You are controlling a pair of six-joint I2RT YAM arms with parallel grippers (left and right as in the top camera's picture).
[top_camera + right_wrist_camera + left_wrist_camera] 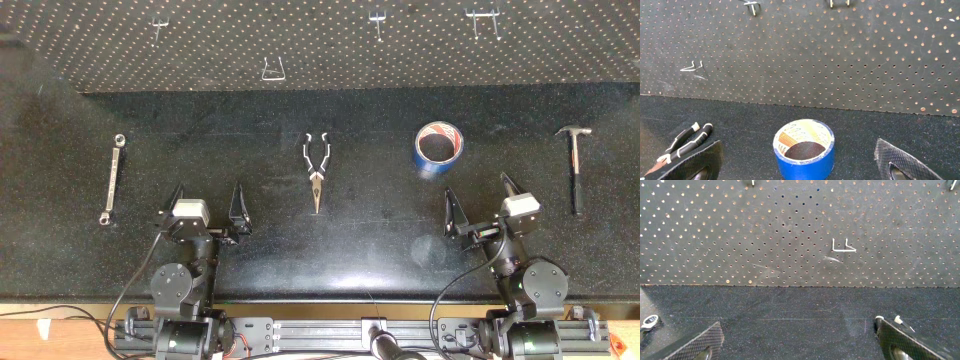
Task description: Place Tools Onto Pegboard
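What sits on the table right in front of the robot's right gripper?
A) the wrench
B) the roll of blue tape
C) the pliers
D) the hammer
B: the roll of blue tape stands just ahead of the open right gripper, centred between its two fingers in the right wrist view.

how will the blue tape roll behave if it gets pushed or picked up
The blue tape roll sits flat on its open end, so a push would probably slide it rather than roll it. Its hollow ring looks stiff and likely light. The glossy outer wall may be slippery to pinch.
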